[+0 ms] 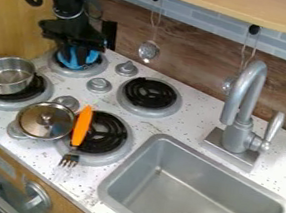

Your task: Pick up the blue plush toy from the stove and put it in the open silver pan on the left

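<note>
Wood-grain wall (188, 49), blue-grey tiles (211, 30), pale shelf (222, 1)

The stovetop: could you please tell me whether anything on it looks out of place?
One thing does. The orange-handled fork lies across a burner, its tines past the rim, where cookware would normally sit. The lid rests in place on the front-left pot.
</note>
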`<action>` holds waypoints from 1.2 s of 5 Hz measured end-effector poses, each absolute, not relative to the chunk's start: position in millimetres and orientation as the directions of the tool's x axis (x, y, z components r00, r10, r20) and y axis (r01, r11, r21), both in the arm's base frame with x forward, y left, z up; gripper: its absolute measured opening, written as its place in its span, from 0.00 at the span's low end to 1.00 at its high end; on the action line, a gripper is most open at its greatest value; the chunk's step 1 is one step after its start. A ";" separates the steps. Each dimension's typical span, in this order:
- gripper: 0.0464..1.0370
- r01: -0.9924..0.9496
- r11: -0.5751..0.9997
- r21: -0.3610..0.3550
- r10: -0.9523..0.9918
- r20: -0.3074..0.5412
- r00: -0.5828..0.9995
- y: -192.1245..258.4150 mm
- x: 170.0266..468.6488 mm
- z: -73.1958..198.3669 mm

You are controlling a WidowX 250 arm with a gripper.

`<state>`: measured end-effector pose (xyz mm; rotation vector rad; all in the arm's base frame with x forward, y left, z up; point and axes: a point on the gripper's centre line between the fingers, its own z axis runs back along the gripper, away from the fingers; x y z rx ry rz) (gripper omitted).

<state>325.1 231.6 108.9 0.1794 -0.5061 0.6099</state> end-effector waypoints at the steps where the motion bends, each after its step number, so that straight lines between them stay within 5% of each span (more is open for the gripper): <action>1: 0.28 -0.620 0.784 0.018 0.530 0.499 0.686 251.5 324.8 100.8; 6: 0.28 -0.829 0.560 -0.012 0.728 0.485 0.485 344.9 259.0 96.7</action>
